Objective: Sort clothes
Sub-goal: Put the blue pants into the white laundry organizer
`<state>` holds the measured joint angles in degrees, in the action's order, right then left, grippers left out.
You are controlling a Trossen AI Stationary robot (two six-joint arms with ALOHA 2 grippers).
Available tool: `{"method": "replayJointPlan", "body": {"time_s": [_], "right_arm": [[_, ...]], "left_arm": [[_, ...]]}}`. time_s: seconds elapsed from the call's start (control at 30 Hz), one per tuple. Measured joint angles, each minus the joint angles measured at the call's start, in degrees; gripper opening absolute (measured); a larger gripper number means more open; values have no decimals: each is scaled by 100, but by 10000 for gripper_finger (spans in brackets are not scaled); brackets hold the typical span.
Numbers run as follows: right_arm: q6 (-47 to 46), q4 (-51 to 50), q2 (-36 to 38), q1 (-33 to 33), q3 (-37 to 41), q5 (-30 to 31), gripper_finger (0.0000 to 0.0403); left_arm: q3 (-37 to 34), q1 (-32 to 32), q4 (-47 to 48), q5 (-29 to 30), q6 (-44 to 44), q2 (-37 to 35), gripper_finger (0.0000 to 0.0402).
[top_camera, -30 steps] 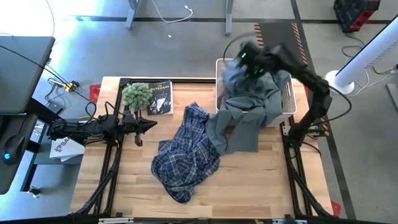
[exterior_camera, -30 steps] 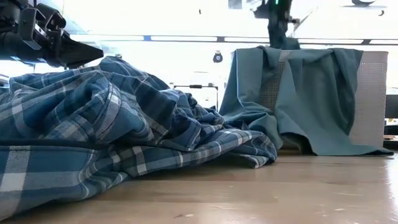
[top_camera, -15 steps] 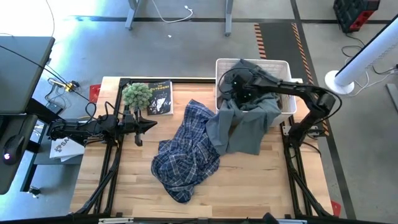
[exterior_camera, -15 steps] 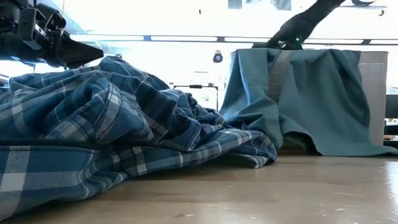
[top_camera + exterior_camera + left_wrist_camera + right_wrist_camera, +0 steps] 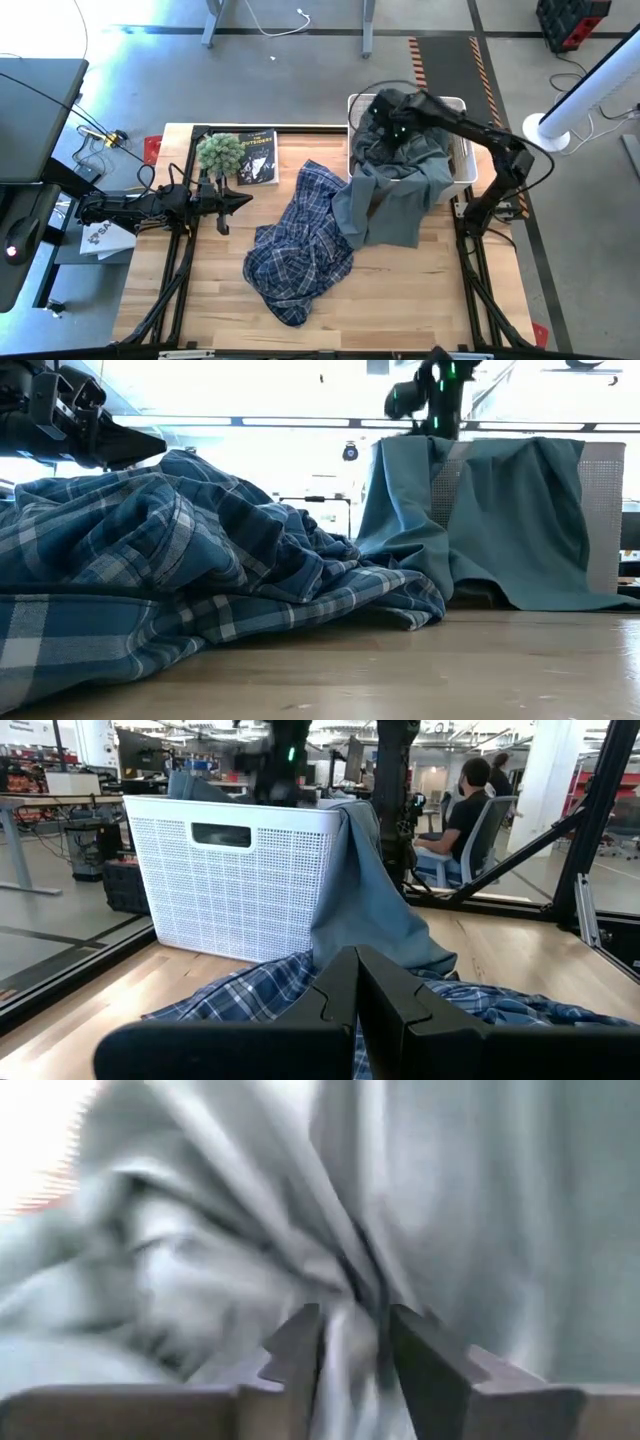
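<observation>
The grey-blue garment (image 5: pixel 392 195) hangs over the near rim of the white basket (image 5: pixel 456 104), and its lower end lies on the table. The navy-and-white plaid shirt (image 5: pixel 300 245) lies crumpled mid-table, touching the garment's left edge. My right gripper (image 5: pixel 392 118) is above the basket's far left part, shut on the grey-blue garment (image 5: pixel 200 1260). My left gripper (image 5: pixel 243 200) is shut and empty, level above the table left of the plaid shirt (image 5: pixel 480 1005). The white and tan garments are out of view. My right gripper pinches a gathered fold of the grey-blue garment (image 5: pixel 352 1295) between its two fingers, coming from above over the basket. Creases run into the fingers. The rest of the garment hangs over the basket's near rim (image 5: pixel 480 510) and rests on the table.
A green fuzzy plant (image 5: pixel 219 153) and a dark book (image 5: pixel 258 157) sit at the table's far left. The basket's perforated wall (image 5: pixel 230 890) stands at the far right. Bare wood shows along the near edge (image 5: pixel 400 300). A seated person (image 5: pixel 475 805) is beyond the table.
My right gripper, held high over the basket with the garment's top drawn up, has dropped low into the basket and then come up a little toward the basket's far left. The garment's upper part has sunk into the basket. Its draped part has stayed put.
</observation>
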<state>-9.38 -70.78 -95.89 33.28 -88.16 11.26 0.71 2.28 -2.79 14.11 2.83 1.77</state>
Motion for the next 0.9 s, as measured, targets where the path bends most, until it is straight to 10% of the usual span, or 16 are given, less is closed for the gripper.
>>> {"method": "replayJointPlan", "body": {"time_s": [0.3, 0.9], "right_arm": [[-1060, -1953, 44, -1167, -2382, 729, 137], [-3797, -1911, 158, -5676, -2506, 1159, 138]], "left_arm": [[1, 0, 0, 0, 0, 1, 1], [2, 2, 5, 0, 0, 0, 1]]}}
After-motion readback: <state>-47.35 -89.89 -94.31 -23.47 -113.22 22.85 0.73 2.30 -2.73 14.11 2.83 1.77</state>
